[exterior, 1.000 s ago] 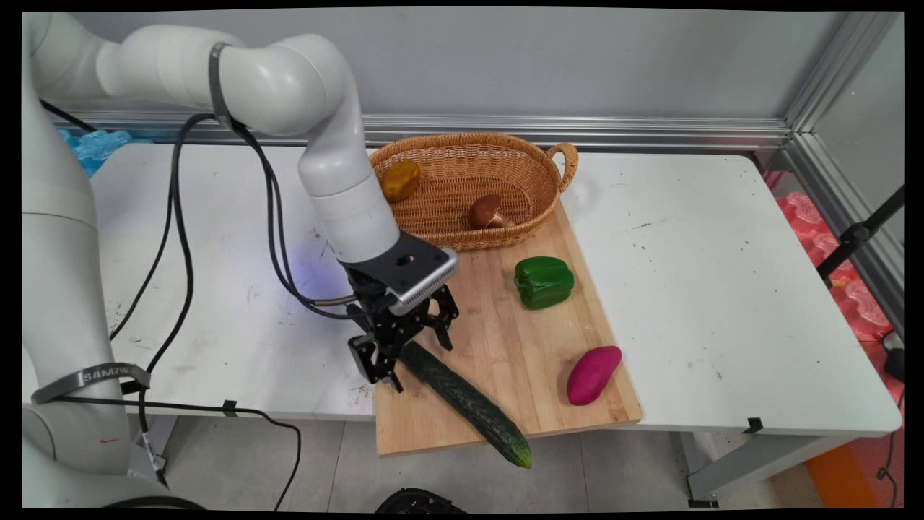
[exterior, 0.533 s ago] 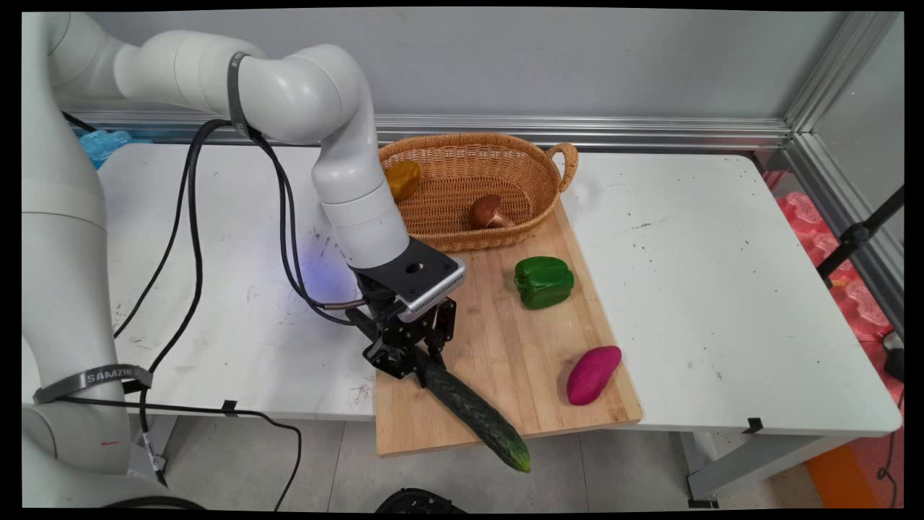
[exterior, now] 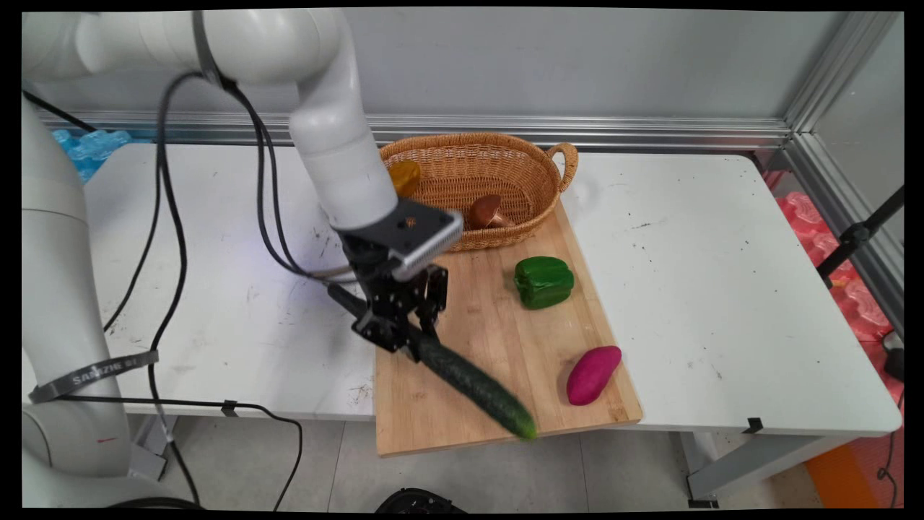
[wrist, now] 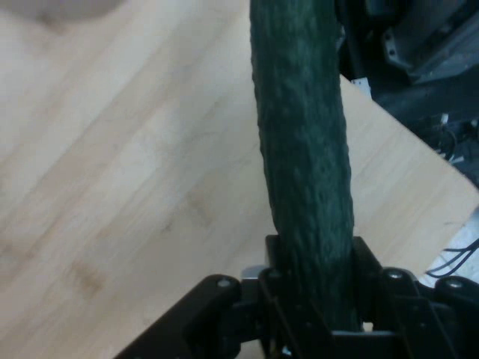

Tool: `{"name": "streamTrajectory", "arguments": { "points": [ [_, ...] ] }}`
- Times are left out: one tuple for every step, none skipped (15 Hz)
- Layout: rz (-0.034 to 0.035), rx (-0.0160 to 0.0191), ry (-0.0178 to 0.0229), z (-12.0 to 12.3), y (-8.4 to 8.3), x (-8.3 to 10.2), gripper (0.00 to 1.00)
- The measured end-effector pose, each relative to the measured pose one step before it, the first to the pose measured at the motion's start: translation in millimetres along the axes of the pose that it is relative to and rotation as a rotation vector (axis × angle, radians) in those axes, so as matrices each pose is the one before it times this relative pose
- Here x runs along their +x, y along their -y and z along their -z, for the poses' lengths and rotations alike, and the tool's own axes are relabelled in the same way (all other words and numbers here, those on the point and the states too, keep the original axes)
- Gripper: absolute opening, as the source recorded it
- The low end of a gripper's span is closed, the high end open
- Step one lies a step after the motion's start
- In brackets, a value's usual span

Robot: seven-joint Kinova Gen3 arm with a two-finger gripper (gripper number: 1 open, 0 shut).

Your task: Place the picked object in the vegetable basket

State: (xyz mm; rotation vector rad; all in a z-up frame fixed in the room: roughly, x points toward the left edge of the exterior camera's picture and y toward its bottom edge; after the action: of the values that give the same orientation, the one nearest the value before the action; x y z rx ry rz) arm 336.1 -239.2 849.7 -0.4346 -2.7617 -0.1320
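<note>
Cucumber (exterior: 473,384) clamped near its middle by tool (exterior: 406,337), raised slantwise over cutting board (exterior: 505,339) (basket (exterior: 505,162) behind), carry under way.

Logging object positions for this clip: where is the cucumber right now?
In the main view the cucumber is clamped near its middle in the gripper, slanting above the cutting board's near left part, left of the purple sweet potato.
</note>
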Motion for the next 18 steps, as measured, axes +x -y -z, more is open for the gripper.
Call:
{"name": "streamTrajectory", "arguments": {
  "points": [
    [0.02213,0.00853,-0.00171,11.61,0.17,2.22,0.00],
    [0.03030,0.01243,-0.00269,13.38,0.66,1.97,0.00],
    [0.04596,0.02197,-0.00524,15.76,3.08,1.56,0.00],
    [0.03808,0.01800,-0.00373,11.37,3.00,0.62,0.00],
    [0.03833,0.01993,-0.00359,10.39,3.55,-0.14,0.00],
    [0.04355,0.02350,-0.00312,10.59,5.15,-0.57,0.00],
    [0.04303,0.02589,-0.00256,9.72,6.12,-1.03,0.00],
    [0.03675,0.02269,-0.00260,7.36,5.87,-0.85,0.00],
    [0.02431,0.01510,-0.00200,4.76,4.10,-0.41,0.00],
    [0.03579,0.02315,-0.00335,6.58,6.37,-0.66,0.00],
    [0.04253,0.02749,-0.00595,6.97,8.10,-0.25,0.00],
    [0.04167,0.02821,-0.00676,6.04,8.59,-0.06,0.00],
    [0.03537,0.02477,-0.00669,4.54,7.55,0.28,0.00],
    [0.02389,0.01633,-0.00410,2.51,5.20,0.25,0.00],
    [0.04136,0.02986,-0.00823,3.86,9.15,0.61,0.00],
    [0.04025,0.03008,-0.00897,2.95,9.45,1.33,0.00],
    [0.04101,0.03062,-0.00962,1.77,10.07,1.55,0.00],
    [0.03454,0.02626,-0.00802,0.34,8.76,1.56,0.00]
  ]
}}
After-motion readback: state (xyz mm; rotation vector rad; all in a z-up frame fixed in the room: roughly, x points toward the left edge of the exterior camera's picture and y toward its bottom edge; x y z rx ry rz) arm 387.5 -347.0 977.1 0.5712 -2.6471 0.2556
